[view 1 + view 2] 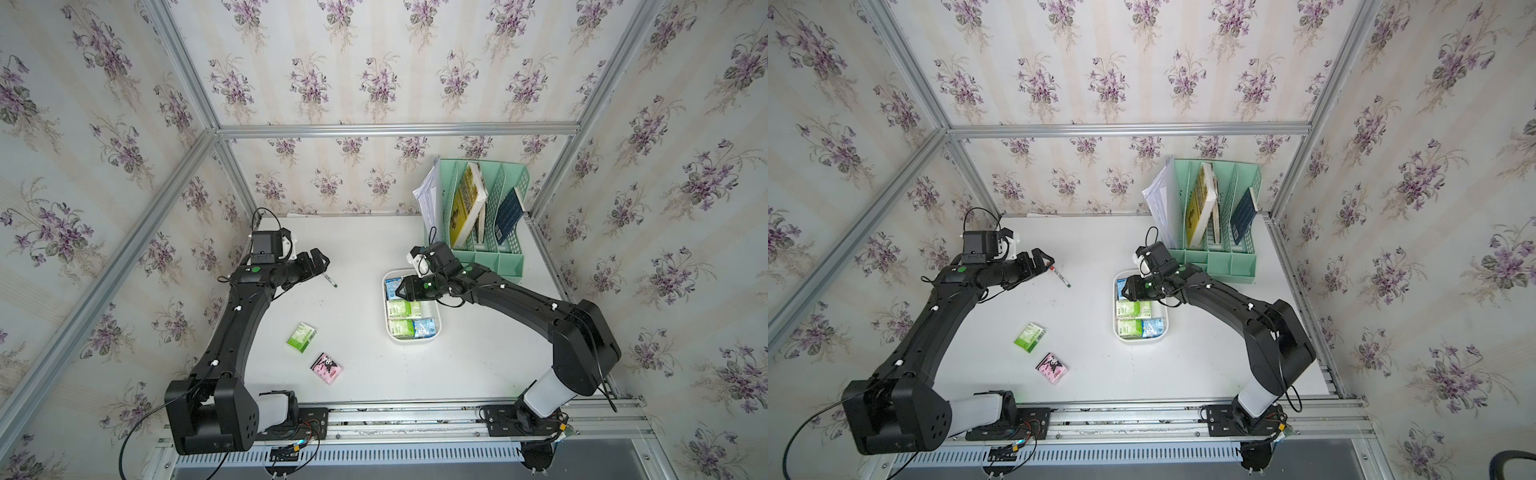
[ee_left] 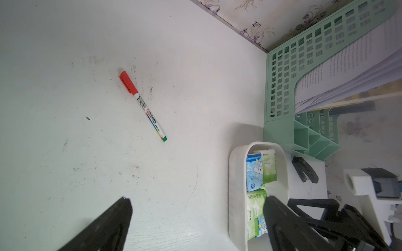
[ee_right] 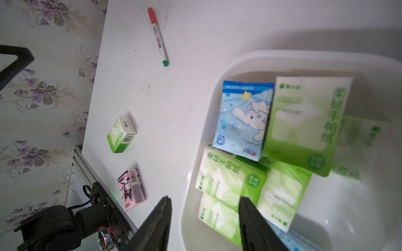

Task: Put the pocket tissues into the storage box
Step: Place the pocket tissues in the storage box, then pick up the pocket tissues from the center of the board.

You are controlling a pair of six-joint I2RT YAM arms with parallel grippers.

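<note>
The white storage box [image 1: 388,328] [image 1: 1116,326] lies at the middle right of the table and holds several pocket tissues, green-and-white [image 1: 399,308] and light blue [image 3: 243,117]. My right gripper [image 1: 399,291] [image 3: 205,198] hovers open over the box's far end. One finger is outside the wall, the other is over the green packets, and nothing is between them. A green packet [image 1: 301,337] [image 3: 121,134] and a pink packet [image 1: 326,368] [image 3: 131,189] lie loose on the table left of the box. My left gripper [image 1: 322,264] [image 2: 197,198] is open and empty at the back left.
A red-capped marker pen [image 1: 330,280] [image 2: 142,104] lies just in front of the left gripper. A mint-green file organiser [image 1: 486,216] with books and papers stands behind the box. A small black stapler-like object [image 2: 303,169] lies in front of the organiser, to the right of the box.
</note>
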